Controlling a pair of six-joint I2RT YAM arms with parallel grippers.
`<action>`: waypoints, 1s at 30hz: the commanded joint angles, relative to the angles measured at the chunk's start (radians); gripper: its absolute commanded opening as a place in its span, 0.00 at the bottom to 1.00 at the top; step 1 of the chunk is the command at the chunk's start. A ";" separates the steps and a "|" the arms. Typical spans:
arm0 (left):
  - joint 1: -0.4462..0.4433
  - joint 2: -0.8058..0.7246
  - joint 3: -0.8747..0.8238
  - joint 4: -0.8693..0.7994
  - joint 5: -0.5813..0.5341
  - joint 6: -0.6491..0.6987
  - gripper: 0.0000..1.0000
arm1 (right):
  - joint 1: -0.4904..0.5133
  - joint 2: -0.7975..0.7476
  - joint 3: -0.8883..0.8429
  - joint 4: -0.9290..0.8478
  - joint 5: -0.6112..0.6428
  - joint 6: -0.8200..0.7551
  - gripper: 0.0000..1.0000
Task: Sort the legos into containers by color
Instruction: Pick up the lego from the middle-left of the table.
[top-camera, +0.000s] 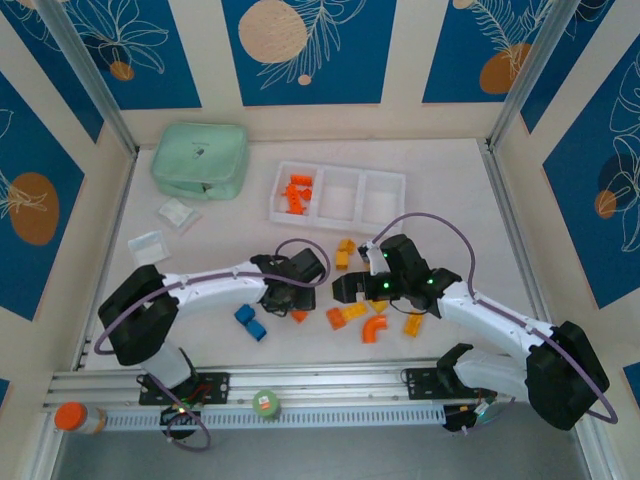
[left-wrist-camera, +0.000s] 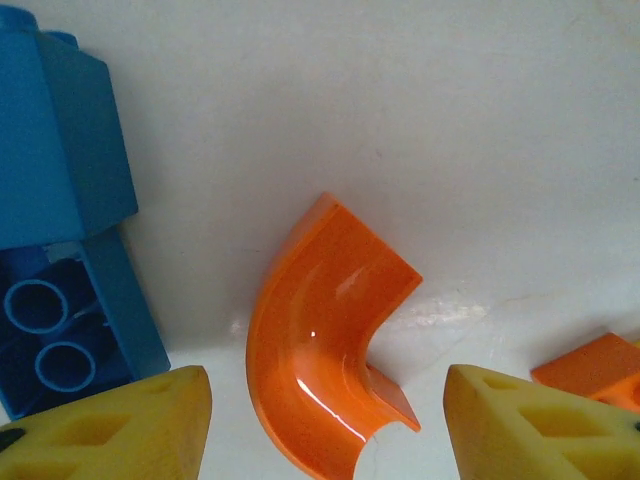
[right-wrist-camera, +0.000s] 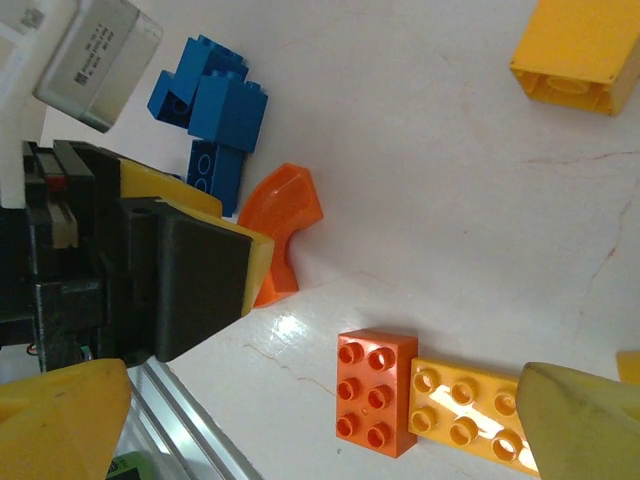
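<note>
Two wide-spread grippers: the left wrist cam has the left gripper (left-wrist-camera: 330, 430) straddling an orange arch (left-wrist-camera: 320, 340) beside blue bricks (left-wrist-camera: 60, 200), not pinching it. The right gripper (right-wrist-camera: 320, 425) hangs over an orange brick (right-wrist-camera: 375, 390). The top cam adds the white tray (top-camera: 338, 197) at the far side, with orange bricks (top-camera: 297, 193) in its left compartment.

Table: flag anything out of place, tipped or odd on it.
Nothing is broken or spilled. The tray holds orange legos in its left compartment; other bricks lie loose on the table. One blue brick lies tipped, hollow underside showing, beside the orange arch.
</note>
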 joint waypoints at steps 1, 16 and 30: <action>-0.007 0.032 -0.019 0.027 0.024 -0.025 0.63 | -0.008 -0.015 -0.015 0.011 -0.001 0.015 0.99; -0.007 0.118 0.021 0.023 0.003 0.013 0.48 | -0.017 -0.008 -0.022 0.032 -0.012 0.023 0.99; -0.007 0.058 0.038 -0.030 -0.050 0.042 0.32 | -0.027 -0.016 0.002 0.011 -0.019 0.009 0.99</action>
